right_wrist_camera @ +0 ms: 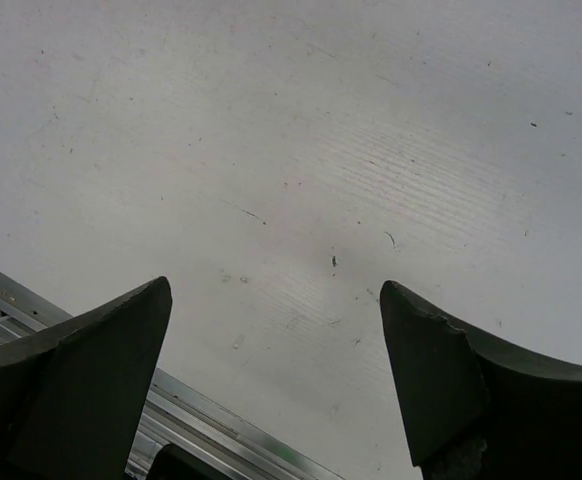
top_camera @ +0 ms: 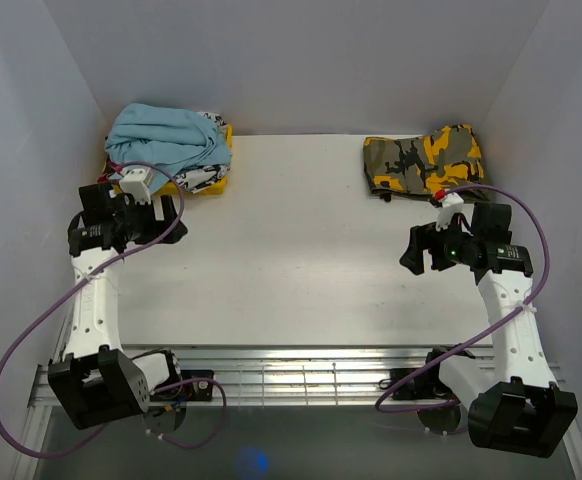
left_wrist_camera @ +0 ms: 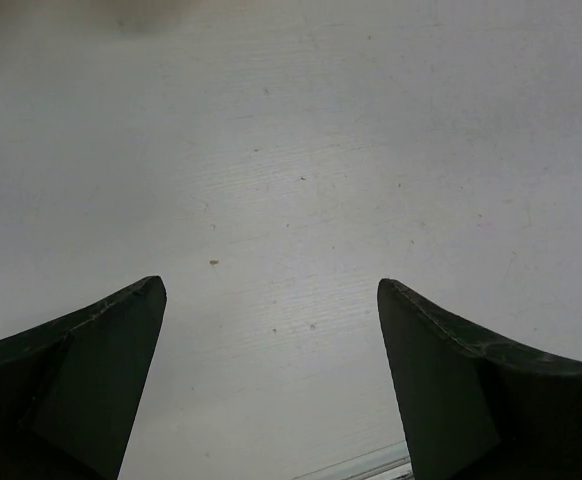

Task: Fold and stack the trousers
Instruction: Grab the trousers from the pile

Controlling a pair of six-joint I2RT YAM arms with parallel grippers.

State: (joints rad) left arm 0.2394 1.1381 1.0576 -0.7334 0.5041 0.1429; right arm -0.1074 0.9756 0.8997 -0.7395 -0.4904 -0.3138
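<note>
The trousers (top_camera: 166, 135) lie in a soft, crumpled heap at the table's (top_camera: 291, 260) far left corner. They sit on top of a yellow bin of clothes, one w/ a black-and-white print. They are light blue and not laid flat.

A folded camo cloth (top_camera: 423, 160), green, yellow & black, lies at the table's far right corner.

The left gripper (top_camera: 169, 212) hangs over the table's left side, just in front of the bin. Its jaws are wide and hold nothing. The left wrist cam shows only bare table btwn the two dark fingers (left_wrist_camera: 91, 370).

The right gripper (top_camera: 418, 250) hangs over the table's right side, near the camo cloth. Its jaws are wide too, w/ nothing in them. The right wrist cam shows bare table and a metal strip (right_wrist_camera: 201, 410) at the table's edge.
</note>
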